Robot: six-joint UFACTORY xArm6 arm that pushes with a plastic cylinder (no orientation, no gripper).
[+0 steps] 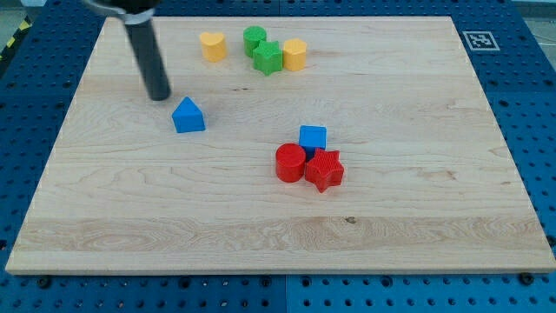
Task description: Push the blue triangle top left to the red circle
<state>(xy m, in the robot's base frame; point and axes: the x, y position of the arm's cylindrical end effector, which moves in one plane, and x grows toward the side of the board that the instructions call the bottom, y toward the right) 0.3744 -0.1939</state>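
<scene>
**Q:** What is shown on the table (104, 217)?

**A:** A pale wooden board is seen on a blue pegboard surface. A dark rod comes down from the view's top left, and my tip (159, 97) rests on the wood. No gripper is fitted, so nothing can be opened, closed or held; blocks can only be pushed.

**Q:** Where is the task's block?

**A:** The blue triangle (188, 116) is found just beside the tip, toward the view's right and slightly lower. A narrow gap appears to separate them, though contact cannot be ruled out.

**Q:** And the target?

**A:** The red circle (291, 163) lies well apart from the triangle, lower and to the view's right. It is flanked by a red star (324, 170) and a blue cube (313, 137), both touching or nearly touching it.

**Q:** Which relation matters for the coming push?

**A:** Tip, triangle and circle are lined up roughly along one diagonal, with the tip behind the triangle. A push down and rightward is judged suitable, stopped short of the circle's upper left.

**Q:** Anything else?

**A:** A yellow heart-like block (213, 45), a green circle (254, 38), a green star (268, 57) and a yellow hexagon-like block (294, 54) are grouped near the view's top.
</scene>
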